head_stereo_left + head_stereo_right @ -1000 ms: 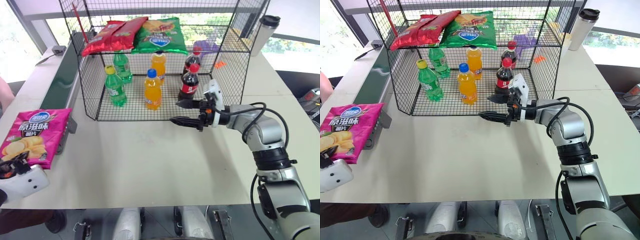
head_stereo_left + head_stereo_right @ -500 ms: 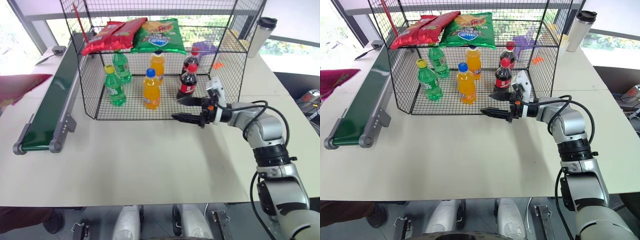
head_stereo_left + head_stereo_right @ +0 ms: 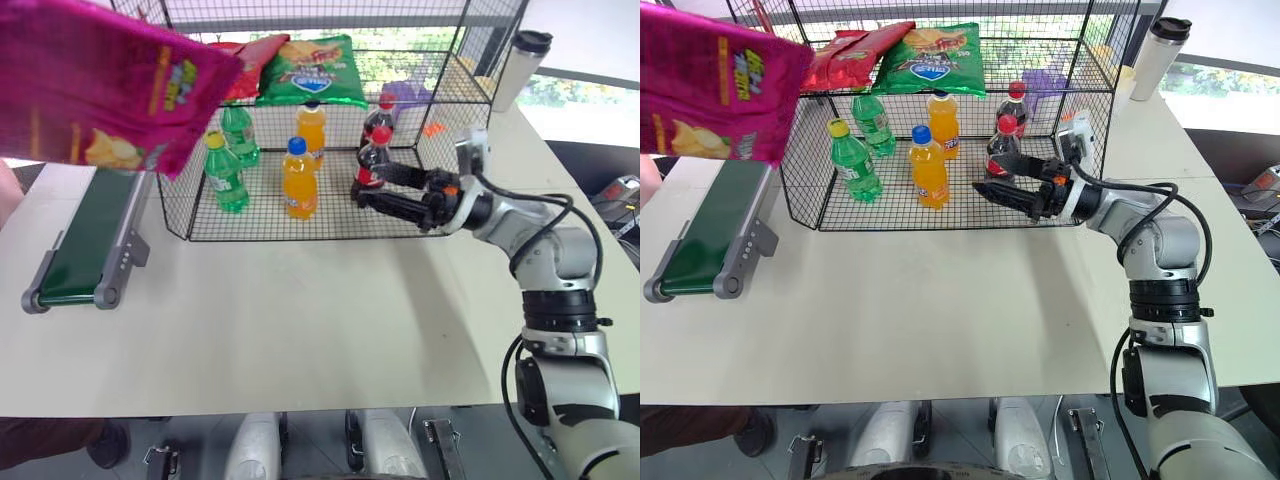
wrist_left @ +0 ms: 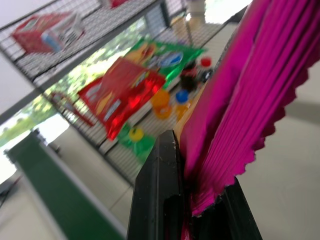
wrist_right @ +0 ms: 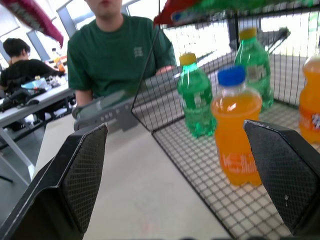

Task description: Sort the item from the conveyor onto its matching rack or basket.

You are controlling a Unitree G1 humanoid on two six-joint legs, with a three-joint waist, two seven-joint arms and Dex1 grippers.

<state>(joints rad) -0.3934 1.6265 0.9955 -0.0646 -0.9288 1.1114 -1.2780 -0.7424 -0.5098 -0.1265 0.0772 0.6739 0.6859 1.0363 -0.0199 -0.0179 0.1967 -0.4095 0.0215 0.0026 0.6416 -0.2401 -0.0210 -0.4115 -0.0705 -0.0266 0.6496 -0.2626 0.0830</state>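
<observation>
The pink bag (image 3: 95, 85) hangs in the air at the upper left of the head views, above the far part of the belt (image 3: 85, 240) and in front of the cage's (image 3: 1095, 130) left corner, tilted with its printed chips and lettering facing the camera. In the left wrist view the left tool (image 4: 192, 210) is clenched on the bag's crimped, zigzag edge, the pink foil rising from between its two black fingers (image 4: 157, 190).

The belt runs along the left side of the table (image 3: 300, 320), just beside the cage, with nothing lying on its green surface. On the cage's upper wire tier lie red bags (image 3: 855, 55) and a green bag (image 3: 935, 60), side by side. Below, on the cage floor, stand two green bottles (image 3: 852, 160), two orange bottles (image 3: 928, 168) and two cola bottles (image 3: 1002, 148).

The right tool (image 3: 1005, 185) hovers level at the cage's open front, just before the nearer cola bottle, its fingers spread wide and holding nothing. A tall white tumbler (image 3: 1148, 58) with a black lid stands on the table behind the cage's right corner. In the right wrist view a person (image 5: 117, 55) in a green shirt sits beyond the belt.
</observation>
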